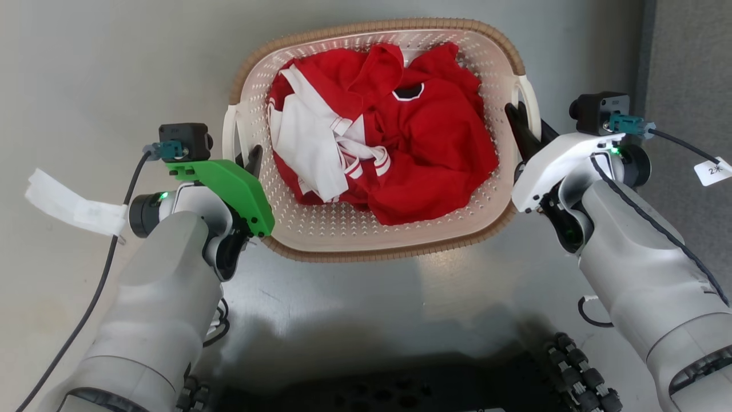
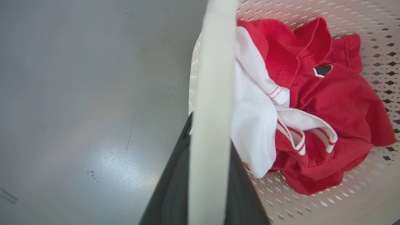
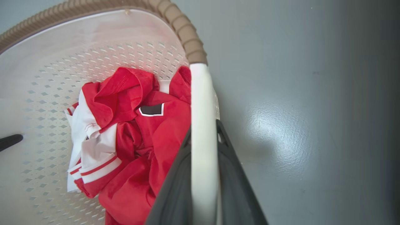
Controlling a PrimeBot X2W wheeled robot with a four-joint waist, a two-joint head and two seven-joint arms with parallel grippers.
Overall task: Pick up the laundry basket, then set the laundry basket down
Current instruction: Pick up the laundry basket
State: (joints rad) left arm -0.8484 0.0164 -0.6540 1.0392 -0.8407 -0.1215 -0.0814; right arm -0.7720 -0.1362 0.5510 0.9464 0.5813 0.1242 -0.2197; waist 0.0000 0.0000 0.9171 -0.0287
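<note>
The laundry basket (image 1: pixel 377 26) is cream-white and perforated with a brown woven-look rim, and it holds red and white clothes (image 1: pixel 423 137). My left gripper (image 1: pixel 251 160) is shut on the basket's white left loop handle (image 1: pixel 230 129). In the left wrist view, dark fingers (image 2: pixel 175 187) clamp that handle (image 2: pixel 212 78) from both sides. My right gripper (image 1: pixel 523 129) is shut on the right loop handle (image 1: pixel 532 103). The right wrist view shows that handle (image 3: pixel 201 93) pinched between dark fingers (image 3: pixel 231 175), beside the clothes (image 3: pixel 150 140). I cannot tell whether the basket is touching the floor.
Glossy grey floor (image 1: pixel 114 68) lies all around the basket. A darker strip (image 1: pixel 686 57) runs along the right edge. White tags hang from the wrist cables at left (image 1: pixel 63 203) and right (image 1: pixel 715 170). My dark base and wheel rollers (image 1: pixel 577 372) sit at the bottom.
</note>
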